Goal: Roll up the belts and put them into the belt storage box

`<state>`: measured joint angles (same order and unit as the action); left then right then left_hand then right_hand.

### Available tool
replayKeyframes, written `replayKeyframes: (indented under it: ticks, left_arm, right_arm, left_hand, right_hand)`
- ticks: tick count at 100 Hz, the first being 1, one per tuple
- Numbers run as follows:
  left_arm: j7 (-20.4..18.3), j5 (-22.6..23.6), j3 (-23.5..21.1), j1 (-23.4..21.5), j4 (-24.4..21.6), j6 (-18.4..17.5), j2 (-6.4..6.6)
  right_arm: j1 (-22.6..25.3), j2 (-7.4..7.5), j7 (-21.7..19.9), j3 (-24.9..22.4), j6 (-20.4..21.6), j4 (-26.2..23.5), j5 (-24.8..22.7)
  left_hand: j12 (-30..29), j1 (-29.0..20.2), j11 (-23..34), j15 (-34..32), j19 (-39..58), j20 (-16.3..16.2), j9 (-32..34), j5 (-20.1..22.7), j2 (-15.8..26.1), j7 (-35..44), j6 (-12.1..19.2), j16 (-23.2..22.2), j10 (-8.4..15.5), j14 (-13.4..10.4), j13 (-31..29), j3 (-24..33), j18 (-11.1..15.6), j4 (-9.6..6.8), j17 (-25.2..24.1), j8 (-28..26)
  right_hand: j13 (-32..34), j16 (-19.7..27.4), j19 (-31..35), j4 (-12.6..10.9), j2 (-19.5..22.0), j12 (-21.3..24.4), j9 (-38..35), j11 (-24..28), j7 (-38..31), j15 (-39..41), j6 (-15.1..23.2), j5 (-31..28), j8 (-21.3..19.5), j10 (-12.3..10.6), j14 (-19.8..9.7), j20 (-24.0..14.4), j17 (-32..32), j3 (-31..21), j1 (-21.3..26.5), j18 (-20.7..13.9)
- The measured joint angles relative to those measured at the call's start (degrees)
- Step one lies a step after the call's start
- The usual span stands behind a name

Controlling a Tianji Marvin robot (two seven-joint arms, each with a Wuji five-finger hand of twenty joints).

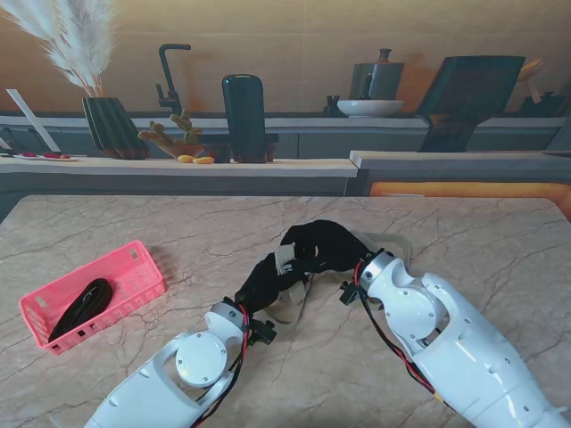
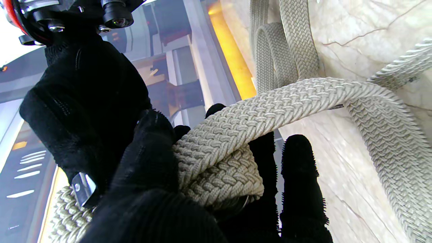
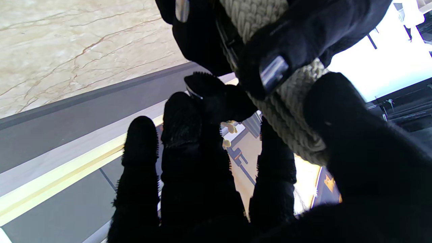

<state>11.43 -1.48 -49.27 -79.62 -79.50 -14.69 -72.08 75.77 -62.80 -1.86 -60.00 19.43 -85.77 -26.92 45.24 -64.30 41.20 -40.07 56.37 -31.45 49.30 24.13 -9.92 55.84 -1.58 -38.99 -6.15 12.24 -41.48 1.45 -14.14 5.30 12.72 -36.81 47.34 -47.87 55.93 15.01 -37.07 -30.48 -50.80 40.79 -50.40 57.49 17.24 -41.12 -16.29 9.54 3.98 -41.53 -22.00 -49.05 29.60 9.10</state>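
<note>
Black gloves are covering both hands, which are meeting above the middle of the marble table (image 1: 134, 227). The left hand (image 1: 263, 283) is holding its fingers (image 2: 148, 158) half open around a small roll of the cream woven belt (image 2: 287, 104). The right hand (image 1: 326, 245) is pressing its thumb on the same roll, with its other fingers (image 3: 141, 152) standing straighter. The loose part of the belt is hanging down and lying in loops on the table. A pink basket (image 1: 134, 267) is sitting well apart on the left, and a dark belt (image 1: 80, 306) is lying inside it.
</note>
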Motion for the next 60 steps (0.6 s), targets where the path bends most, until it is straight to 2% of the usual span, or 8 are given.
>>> replayKeyframes:
  ticks: [9, 12, 24, 34, 41, 43, 49, 60]
  left_arm:
    - [0.0, -0.1, 0.0, 0.0, 0.0, 0.2, 0.00]
    - [-0.1, 0.1, -0.1, 0.0, -0.1, 0.2, 0.00]
    - [-0.1, 3.5, -0.4, 0.2, 0.0, 0.2, 0.04]
    - [-0.7, 5.2, -0.8, 0.5, 0.0, -0.3, 0.29]
    - [-0.6, 5.8, -1.0, 0.6, 0.1, -0.8, 0.42]
    - [-0.5, 6.0, -1.1, 0.6, 0.1, -1.0, 0.44]
    - [-0.4, 6.2, -1.2, 0.6, 0.1, -1.3, 0.52]
    - [-0.8, 5.8, -1.2, 1.0, 0.2, -1.8, 0.71]
  right_arm:
    - [0.0, -0.22, 1.7, 0.1, 0.8, 0.4, -1.5]
    - [0.0, -0.30, 2.4, 0.1, 0.9, 0.4, -2.1]
    - [1.0, -0.72, 3.5, -1.0, 1.0, -0.3, -3.0]
    - [2.5, -0.87, 4.6, -2.3, 0.5, -2.1, -3.6]
    - [3.2, -0.93, 5.9, -3.0, 0.1, -3.7, -4.9]
    - [3.3, -0.96, 6.1, -3.1, 0.0, -4.2, -5.2]
    - [3.6, -1.11, 6.4, -3.5, -0.2, -5.6, -5.5]
    - [4.0, -1.48, 7.3, -4.1, -0.4, -7.5, -6.0]
  left_hand:
    - [-4.3, 16.1, -4.3, 1.9, -1.2, -0.4, -4.8, 0.0, -4.9, -3.4, 0.0, 0.0, 0.1, 0.3, 2.9, 18.8, -0.1, -0.03, -1.3, -1.0]
    - [-6.1, 19.8, -6.5, 2.6, -1.6, -0.4, -6.6, 0.0, -5.8, -4.8, 0.1, 0.0, 0.1, 0.3, 3.2, 21.9, -0.1, -1.12, -1.7, -0.6]
    - [-13.8, 28.8, -15.9, 10.6, -8.0, 0.1, -14.9, -0.4, -12.6, -7.5, 1.7, 2.9, -0.6, 0.3, 10.8, 26.6, -0.2, -1.15, -4.9, 2.4]
    - [-18.4, 31.8, -21.2, 16.8, -14.5, 1.9, -20.9, -1.0, -15.1, -10.1, 3.5, 6.3, -1.5, 0.3, 16.7, 27.9, 0.0, -1.28, -7.3, 5.0]
    - [-19.3, 31.8, -22.5, 18.8, -17.0, 2.2, -21.6, -1.9, -15.1, -20.4, 3.5, 7.5, -2.0, 0.3, 16.9, 28.9, 0.4, -1.28, -7.4, 8.0]
    - [-19.7, 31.8, -22.8, 19.1, -17.6, 2.3, -21.6, -2.7, -15.1, -22.5, 3.4, 7.8, -2.0, 0.2, 16.9, 29.6, 0.5, -1.28, -7.4, 8.1]
    - [-20.5, 31.8, -22.9, 20.4, -18.9, 2.9, -21.7, -6.4, -15.7, -28.4, -0.6, 8.7, -2.0, -0.2, 16.9, 30.2, 0.8, -1.29, -7.4, 8.3]
    - [-21.6, 31.8, -23.6, 22.9, -20.9, 3.4, -22.3, -7.4, -15.7, -29.7, -0.7, 10.9, -2.0, -1.3, 16.9, 31.4, 1.4, -1.29, -7.4, 8.4]
  right_hand:
    - [0.6, 0.0, 0.0, 0.1, -0.6, 1.5, -1.8, -1.4, 0.0, 0.0, -0.7, -1.5, 0.9, 0.0, 0.6, 0.0, -0.2, 0.1, 0.0, 0.0]
    - [0.6, 0.0, 0.0, 0.1, -1.2, 2.6, -2.3, -1.6, 0.0, 0.0, -0.9, -2.1, 1.0, 0.0, 0.9, 0.0, -0.2, 0.1, 0.0, 0.0]
    - [0.5, 0.0, 0.0, 0.1, -1.8, 2.8, -3.1, -2.3, 0.0, -0.1, -1.4, -2.8, 1.0, 0.0, 2.4, 0.0, -0.2, 0.1, 0.0, 0.0]
    - [0.4, 0.0, 0.0, 0.1, -1.8, 2.9, -3.1, -2.9, 0.0, -0.2, -2.6, -2.8, 1.0, 0.0, 2.5, 0.0, -0.2, 0.1, 0.6, 0.0]
    - [0.4, 0.9, 0.0, 0.1, -1.7, 2.9, -3.1, -3.3, 0.0, -0.2, -3.9, -2.8, 0.1, -0.2, 1.6, 0.0, -0.1, 0.1, 1.1, 0.0]
    - [0.4, 0.9, 0.0, 0.1, -1.7, 2.9, -3.1, -3.3, -0.1, -0.2, -4.1, -2.8, -0.4, -1.0, 1.0, 0.0, -0.1, 0.1, 1.1, 0.0]
    - [0.4, 0.9, 0.0, 0.1, -1.7, 1.2, -4.9, 1.8, -0.1, -0.2, -4.4, -2.8, -1.1, -6.0, -1.0, 0.0, 0.0, 0.1, 1.1, 0.0]
    - [-0.2, 0.9, 0.0, 0.1, -1.1, 0.5, -5.4, 4.0, -0.1, -0.9, -5.8, -2.8, -1.9, -7.2, -1.4, 0.0, 0.0, 0.4, 1.7, 0.0]
